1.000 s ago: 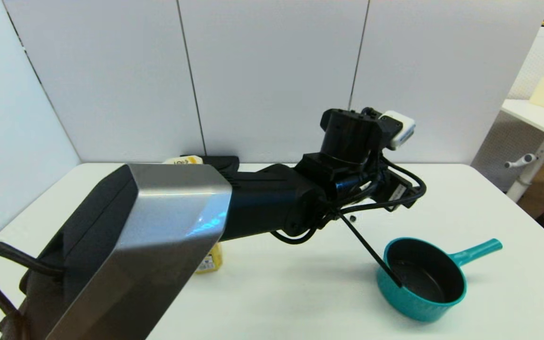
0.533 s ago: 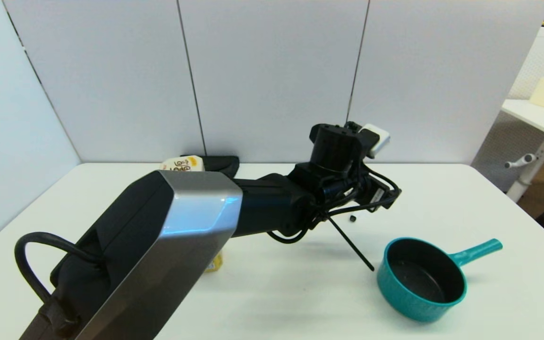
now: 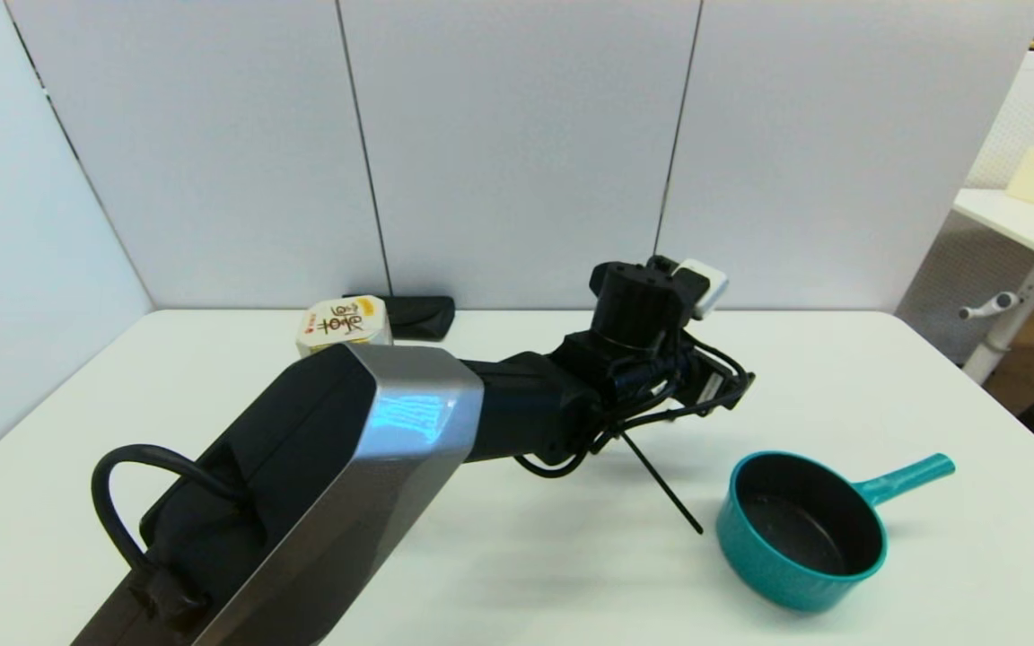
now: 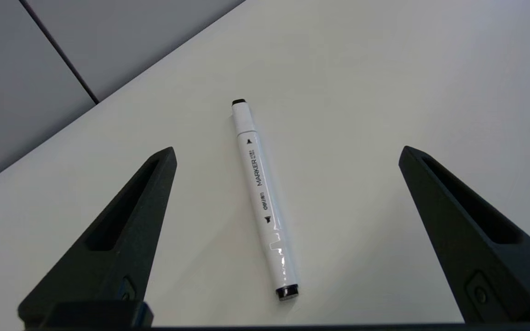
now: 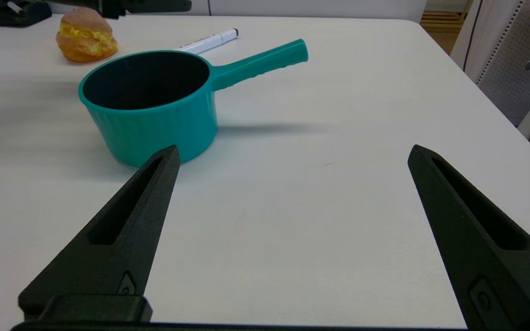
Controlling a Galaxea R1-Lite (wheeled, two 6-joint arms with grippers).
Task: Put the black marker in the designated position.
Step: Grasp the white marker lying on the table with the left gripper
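The black marker, a slim white pen with black ends and the print MARKER, lies flat on the white table. My left gripper hovers over it, open wide, one finger on each side and neither touching it. In the head view the left arm's wrist hides the marker and the fingers. The right wrist view shows the marker behind the teal pot. My right gripper is open and empty, low over the table on the pot's near side.
The teal pot stands front right, handle pointing right. A cream puff lies beyond it. A printed cup and a black case sit at the back edge. A thin black strap hangs from the left wrist.
The left arm has drawn back and to the left and sunk lower. Its hanging strap has come out of the pot. The printed cup now shows its top behind the arm.
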